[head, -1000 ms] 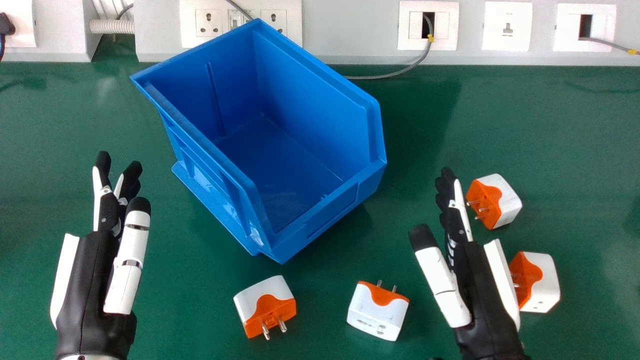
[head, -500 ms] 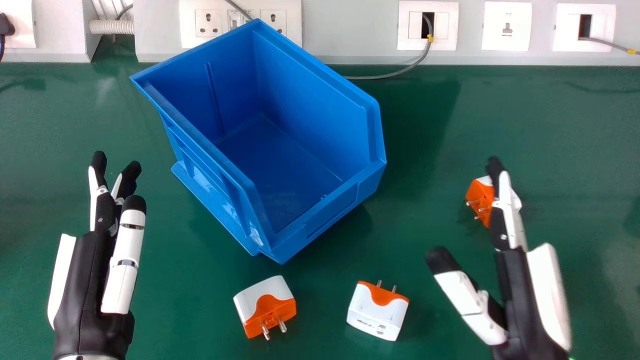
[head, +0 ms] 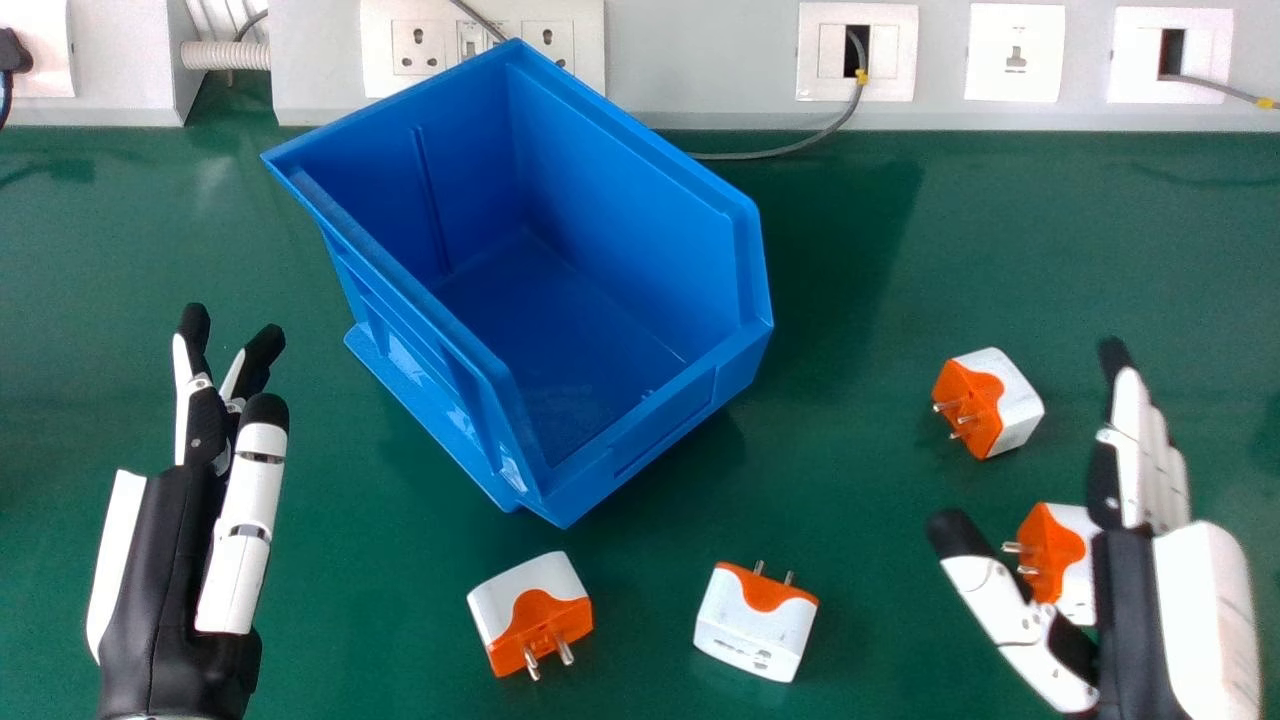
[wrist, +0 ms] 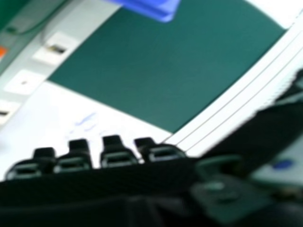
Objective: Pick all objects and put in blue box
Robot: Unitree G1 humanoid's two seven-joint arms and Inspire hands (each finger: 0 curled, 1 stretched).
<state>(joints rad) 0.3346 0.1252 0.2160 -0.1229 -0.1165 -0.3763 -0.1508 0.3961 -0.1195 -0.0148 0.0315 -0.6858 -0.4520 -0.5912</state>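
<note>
Right hand (head: 1132,600) shifted rightward (fingers straight), partly hiding one adapter (head: 1052,552).

Box (head: 630,220), eleven o'clock in the head view: smooth plastic, lightly glossy. Adapters (head: 755,625), three round to seven o'clock: smooth plastic shells, shiny metal pins (head: 566,652). Tabletop (head: 850,450): smooth, soft sheen; socket plate (head: 812,90), one o'clock: smooth plastic.

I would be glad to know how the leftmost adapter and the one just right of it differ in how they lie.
The leftmost adapter points its prongs towards the robot, while the adapter just right of it points its prongs away. The first turns its orange end to the robot; the second turns its white end. Both are white and orange and lie on the green table, outside the blue box.
</note>
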